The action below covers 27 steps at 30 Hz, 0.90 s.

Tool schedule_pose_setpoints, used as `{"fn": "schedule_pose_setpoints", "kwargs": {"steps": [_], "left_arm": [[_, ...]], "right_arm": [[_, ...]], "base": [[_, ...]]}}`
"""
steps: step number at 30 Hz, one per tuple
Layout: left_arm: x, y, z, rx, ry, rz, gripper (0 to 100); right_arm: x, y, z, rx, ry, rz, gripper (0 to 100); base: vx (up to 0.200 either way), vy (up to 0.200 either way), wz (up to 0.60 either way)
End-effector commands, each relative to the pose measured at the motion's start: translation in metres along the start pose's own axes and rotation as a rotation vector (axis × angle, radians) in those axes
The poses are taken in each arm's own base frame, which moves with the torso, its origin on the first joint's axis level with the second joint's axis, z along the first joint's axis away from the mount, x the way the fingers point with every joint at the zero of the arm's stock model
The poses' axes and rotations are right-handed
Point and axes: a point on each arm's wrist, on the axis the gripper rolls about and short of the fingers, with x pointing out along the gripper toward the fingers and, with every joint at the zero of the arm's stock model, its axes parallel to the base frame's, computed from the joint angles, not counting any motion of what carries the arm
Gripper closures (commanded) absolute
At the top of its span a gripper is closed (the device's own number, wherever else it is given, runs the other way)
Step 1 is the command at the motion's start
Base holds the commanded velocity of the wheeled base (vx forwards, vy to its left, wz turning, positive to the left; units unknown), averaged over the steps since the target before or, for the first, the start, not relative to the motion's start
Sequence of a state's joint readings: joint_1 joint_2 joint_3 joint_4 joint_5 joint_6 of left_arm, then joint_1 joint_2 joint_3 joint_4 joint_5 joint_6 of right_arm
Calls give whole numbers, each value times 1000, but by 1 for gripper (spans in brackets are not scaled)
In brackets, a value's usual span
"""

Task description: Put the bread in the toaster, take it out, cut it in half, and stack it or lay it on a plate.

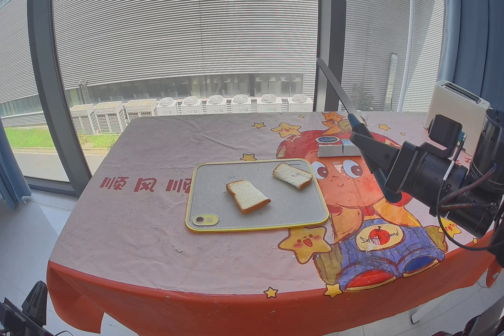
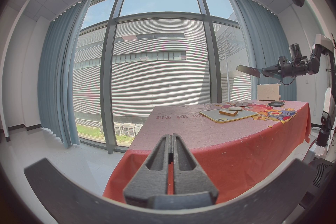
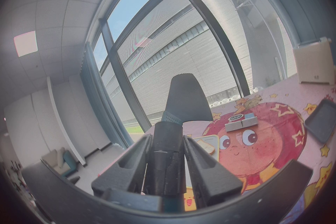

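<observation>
Cut done — plating next
Right tool (image 3: 166, 151) grips raised knife (image 1: 336, 87); left tool (image 2: 170, 165) pinched shut, empty — halves (image 1: 248, 195) on board (image 1: 294, 211) need moving to plate (image 3: 321, 120).

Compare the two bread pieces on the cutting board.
The nearer bread piece lies around the middle of the cutting board; the farther bread piece sits toward its far right corner. The nearer bread piece looks somewhat larger than the farther bread piece. Both lie flat, pale on top with brown crust along the edges, and they do not touch.
</observation>
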<state>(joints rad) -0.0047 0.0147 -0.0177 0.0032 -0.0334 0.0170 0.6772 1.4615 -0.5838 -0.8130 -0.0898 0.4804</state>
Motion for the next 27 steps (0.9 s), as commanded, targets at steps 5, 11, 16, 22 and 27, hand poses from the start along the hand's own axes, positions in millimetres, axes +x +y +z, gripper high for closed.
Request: {"fn": "schedule_pose_setpoints", "kwargs": {"steps": [5,11,16,22,27], "left_arm": [[0,0,-5,0,1,0,100],[0,0,-5,0,1,0,100],[0,0,-5,0,1,0,100],[0,0,-5,0,1,0,100],[0,0,-5,0,1,0,100]], "right_arm": [[3,-4,6,98,0,27,100],[3,-3,9,185,16,74,100],[9,-8,10,296,38,85,100],[7,-19,17,388,67,127,100],[7,-23,19,480,101,155,100]], "base": [[0,0,0],[0,0,0],[0,0,0],[0,0,0],[0,0,0]]}}
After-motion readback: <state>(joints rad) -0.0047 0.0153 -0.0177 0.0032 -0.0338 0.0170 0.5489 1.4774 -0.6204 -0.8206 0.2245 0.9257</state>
